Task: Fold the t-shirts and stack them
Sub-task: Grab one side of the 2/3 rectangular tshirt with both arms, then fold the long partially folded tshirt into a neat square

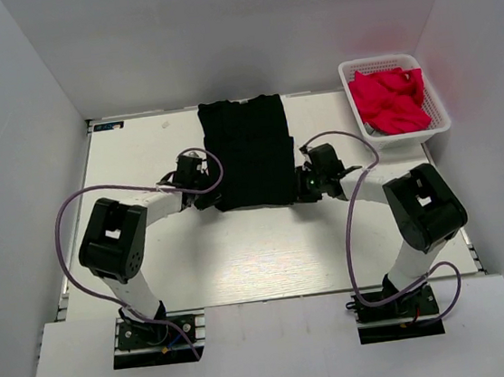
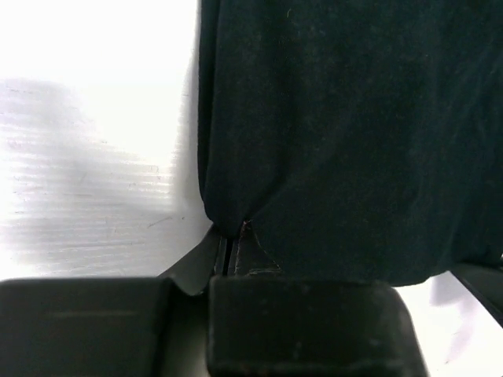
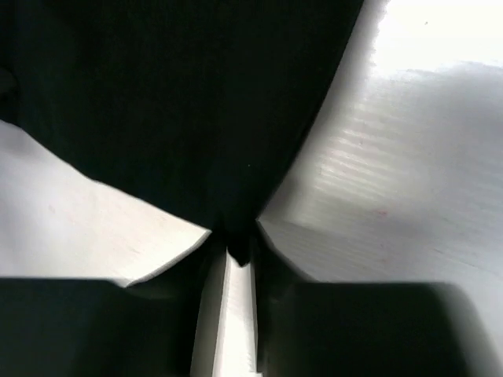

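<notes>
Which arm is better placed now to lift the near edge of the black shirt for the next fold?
Left, narrowly. The left gripper is shut on a near corner of the black t-shirt. The right gripper straddles its corner, but a gap shows between the fingers.
</notes>
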Controlling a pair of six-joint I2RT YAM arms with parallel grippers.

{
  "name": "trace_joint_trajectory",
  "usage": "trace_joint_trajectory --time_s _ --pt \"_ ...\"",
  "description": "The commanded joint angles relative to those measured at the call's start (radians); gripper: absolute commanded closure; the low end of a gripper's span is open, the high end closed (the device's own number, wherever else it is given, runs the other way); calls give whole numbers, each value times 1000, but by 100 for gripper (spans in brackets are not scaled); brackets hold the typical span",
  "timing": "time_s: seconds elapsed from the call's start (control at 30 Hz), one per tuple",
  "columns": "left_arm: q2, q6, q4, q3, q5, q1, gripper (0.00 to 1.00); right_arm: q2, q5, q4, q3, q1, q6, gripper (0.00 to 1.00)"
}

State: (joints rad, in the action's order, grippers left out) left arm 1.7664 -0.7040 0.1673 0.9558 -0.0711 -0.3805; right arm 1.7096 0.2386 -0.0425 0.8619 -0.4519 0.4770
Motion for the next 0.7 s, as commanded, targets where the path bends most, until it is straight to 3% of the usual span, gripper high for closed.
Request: trace_joint_trajectory --time_s 0.0,0.13,0.33,0.37,0.53,0.67 --pt "-27 -3 40 -83 -35 -15 100 -46 18 -23 -50 -4 34 100" --pt "-148 -12 55 -137 -94 -24 100 -148 -19 25 -77 -5 -6 100" --pt "-433 -34 216 -229 -254 -64 100 -458 74 337 -90 -16 -80 100" --pt "-471 -34 242 -229 -313 -64 100 -485 80 468 -81 -21 -89 100" --pt "-636 -16 493 -117 -467 -84 100 -631 139 783 86 -19 -159 100" --pt "-709 -6 531 -48 -529 -93 100 -650 221 826 184 -13 -175 100"
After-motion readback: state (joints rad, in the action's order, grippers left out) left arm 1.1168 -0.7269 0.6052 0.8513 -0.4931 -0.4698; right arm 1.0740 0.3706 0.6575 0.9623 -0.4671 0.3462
